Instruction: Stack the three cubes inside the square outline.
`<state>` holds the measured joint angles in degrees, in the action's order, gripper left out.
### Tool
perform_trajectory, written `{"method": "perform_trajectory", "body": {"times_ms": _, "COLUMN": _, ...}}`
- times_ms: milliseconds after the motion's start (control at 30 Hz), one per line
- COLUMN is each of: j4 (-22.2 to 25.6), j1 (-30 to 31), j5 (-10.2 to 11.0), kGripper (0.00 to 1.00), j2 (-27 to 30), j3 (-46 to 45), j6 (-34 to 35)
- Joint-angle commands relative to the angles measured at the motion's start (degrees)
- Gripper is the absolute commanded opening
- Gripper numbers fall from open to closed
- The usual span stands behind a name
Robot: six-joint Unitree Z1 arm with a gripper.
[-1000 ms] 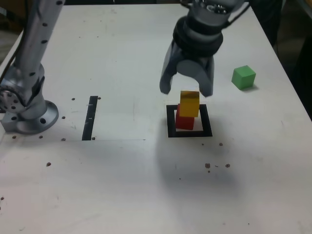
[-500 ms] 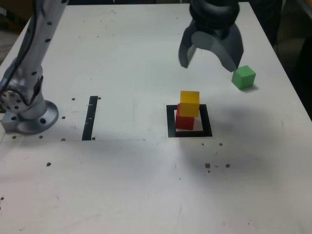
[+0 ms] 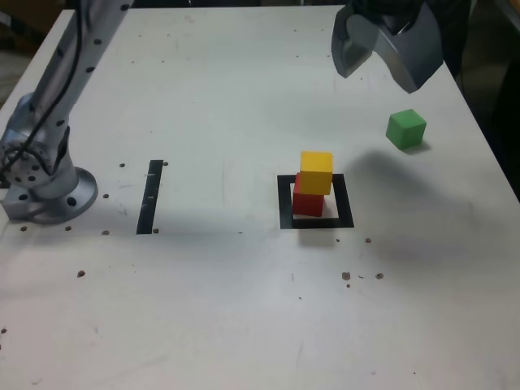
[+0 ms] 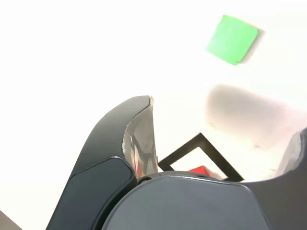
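Inside the square outline [image 3: 284, 203], the yellow cube [image 3: 316, 172] rests on the red cube [image 3: 307, 201], shifted slightly toward the exterior view's right. The green cube [image 3: 405, 128] lies alone on the table, to the right of and beyond the stack. My gripper [image 3: 375, 79] hangs open and empty above the table, just left of and behind the green cube. In the wrist view the green cube [image 4: 232, 39] lies ahead of the open gripper [image 4: 225, 115]. A corner of the square outline [image 4: 182, 152] and a bit of the red cube [image 4: 199, 170] show between the fingers.
A narrow black strip [image 3: 150, 196] is marked on the white table [image 3: 244, 309] at the exterior view's left. The arm's metal base [image 3: 45, 183] stands further left. Small dark specks dot the surface.
The gripper has risen away toward the exterior view's upper right, near the green cube. The stack has stayed put.
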<state>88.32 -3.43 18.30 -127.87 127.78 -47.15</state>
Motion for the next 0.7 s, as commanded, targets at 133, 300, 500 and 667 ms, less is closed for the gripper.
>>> {"method": "perform_trajectory", "body": {"times_ms": 133, "j4": -0.37, "j1": -2.89, "j5": -0.09, "kGripper": 0.99, "j2": -4.43, "j3": 1.76, "j6": -15.54}}
{"method": "perform_trajectory", "body": {"times_ms": 300, "j4": -1.88, "j1": -3.59, "j5": 1.40, "kGripper": 0.99, "j2": -7.84, "j3": 2.56, "j6": -16.91}}
{"method": "perform_trajectory", "body": {"times_ms": 500, "j4": -4.24, "j1": -4.07, "j5": 3.20, "kGripper": 0.99, "j2": -9.22, "j3": 3.25, "j6": -17.53}}
{"method": "perform_trajectory", "body": {"times_ms": 667, "j4": -5.03, "j1": -5.01, "j5": 3.40, "kGripper": 0.99, "j2": -9.74, "j3": 3.14, "j6": -17.63}}
